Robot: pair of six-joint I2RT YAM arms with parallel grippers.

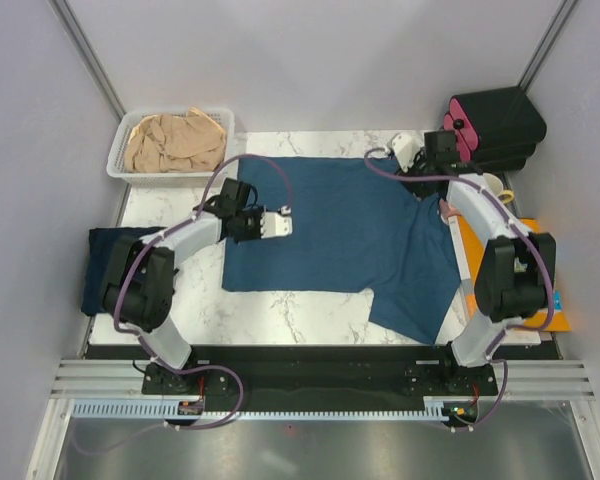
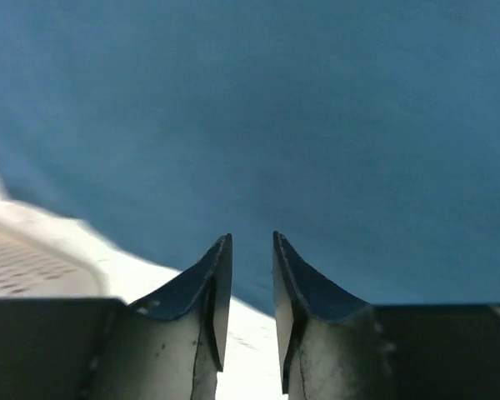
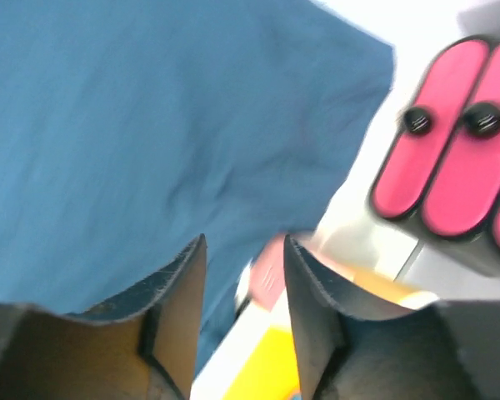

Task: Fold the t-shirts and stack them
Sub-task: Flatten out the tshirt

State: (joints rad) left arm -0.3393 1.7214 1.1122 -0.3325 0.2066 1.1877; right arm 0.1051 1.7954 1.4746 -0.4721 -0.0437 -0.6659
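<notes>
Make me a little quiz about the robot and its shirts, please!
1. True or false: the beige t-shirt lies in the white basket.
2. What colour is the spread-out t-shirt on the table? A) red B) teal-blue C) green
3. Fill in: the navy t-shirt lies at the table's ____ edge (the robot's own side).
Key: 1 true; 2 B; 3 left.
</notes>
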